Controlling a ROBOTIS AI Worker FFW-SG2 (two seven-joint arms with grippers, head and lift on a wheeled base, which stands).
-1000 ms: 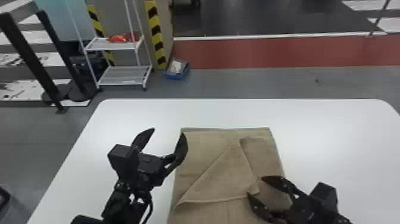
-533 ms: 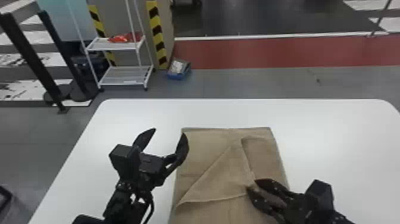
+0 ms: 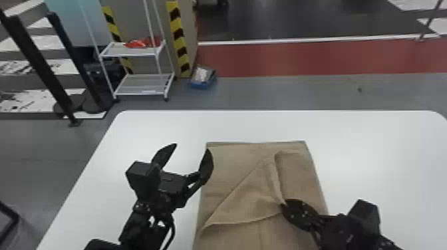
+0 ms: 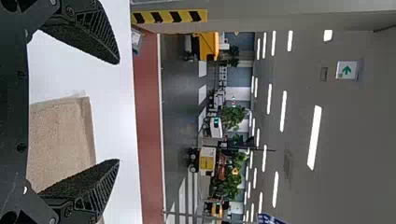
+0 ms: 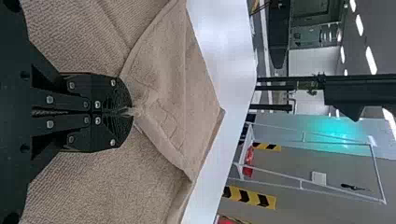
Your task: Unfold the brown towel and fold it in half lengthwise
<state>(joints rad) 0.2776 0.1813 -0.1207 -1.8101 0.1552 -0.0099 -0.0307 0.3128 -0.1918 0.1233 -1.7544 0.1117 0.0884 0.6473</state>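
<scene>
Now that the right gripper (image 3: 283, 205), parted a second ago, pinches the flap (image 3: 249, 206) of the brown towel (image 3: 232, 169) on the white table (image 3: 382, 159) (head view), unfolding can likely proceed; left wrist view: the left gripper (image 4: 119, 111) gapes, empty; right wrist view: coarse, ribbed pile gathers into soft ridges

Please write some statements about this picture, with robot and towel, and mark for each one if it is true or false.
1. The right gripper is closed on the brown towel. True.
2. Both grippers hold the towel. False: the left gripper is open and empty.
3. The towel lies on a white table. True.
4. The towel is smooth and flat everywhere. False: a flap is turned over it.
5. A rack stands on the table. False: the rack stands on the floor.
</scene>
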